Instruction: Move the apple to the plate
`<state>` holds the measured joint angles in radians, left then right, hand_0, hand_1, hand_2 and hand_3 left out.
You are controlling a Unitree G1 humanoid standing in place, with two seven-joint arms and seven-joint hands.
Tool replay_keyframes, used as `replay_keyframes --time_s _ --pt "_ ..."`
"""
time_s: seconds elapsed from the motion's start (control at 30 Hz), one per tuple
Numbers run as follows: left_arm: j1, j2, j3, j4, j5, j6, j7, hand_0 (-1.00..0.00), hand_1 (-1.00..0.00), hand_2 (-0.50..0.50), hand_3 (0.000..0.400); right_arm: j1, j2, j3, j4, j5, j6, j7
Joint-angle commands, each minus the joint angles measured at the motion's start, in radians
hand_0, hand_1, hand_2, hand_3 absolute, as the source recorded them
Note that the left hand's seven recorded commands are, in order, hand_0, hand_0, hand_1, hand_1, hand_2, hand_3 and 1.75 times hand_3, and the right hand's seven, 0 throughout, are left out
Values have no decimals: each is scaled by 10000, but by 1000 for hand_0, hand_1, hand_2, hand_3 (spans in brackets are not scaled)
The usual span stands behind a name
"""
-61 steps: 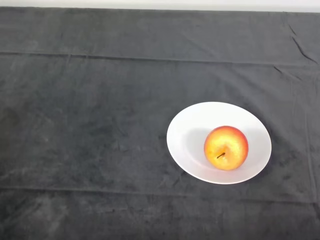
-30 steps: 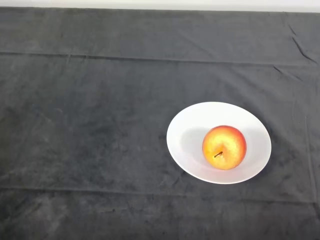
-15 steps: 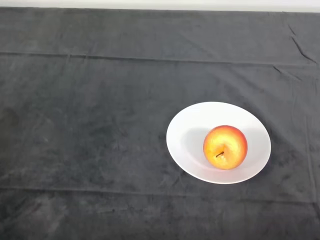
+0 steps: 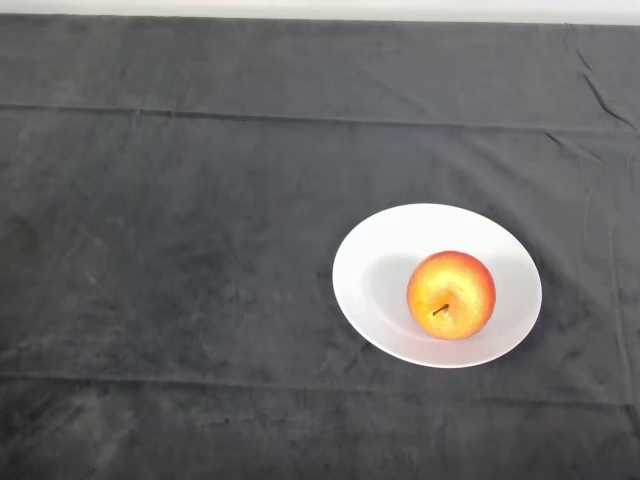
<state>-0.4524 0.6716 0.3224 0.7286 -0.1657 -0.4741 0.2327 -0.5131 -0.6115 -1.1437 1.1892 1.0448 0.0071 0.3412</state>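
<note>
The red-and-yellow apple (image 4: pixel 451 295) rests inside the white plate (image 4: pixel 385 250), stem facing up, toward the plate's near-right portion and within its rim. The plate lies right of centre on the dark cloth (image 4: pixel 180 260), which extends as uncovered surface to the left, near and far sides.

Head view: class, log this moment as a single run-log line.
apple: on white plate, stem up | plate: on dark cloth, right of centre | task: placed
</note>
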Motion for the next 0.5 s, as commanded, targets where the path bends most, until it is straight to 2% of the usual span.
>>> replay_keyframes --time_s 0.03,0.5 --pt "-107 -69 377 -523 190 121 -66 0 0 0 0 132 -197 -32 -290 98 38 -117" --pt "-117 -176 495 -501 315 97 -135 0 0 0 0 133 -196 -32 -292 98 38 -119"
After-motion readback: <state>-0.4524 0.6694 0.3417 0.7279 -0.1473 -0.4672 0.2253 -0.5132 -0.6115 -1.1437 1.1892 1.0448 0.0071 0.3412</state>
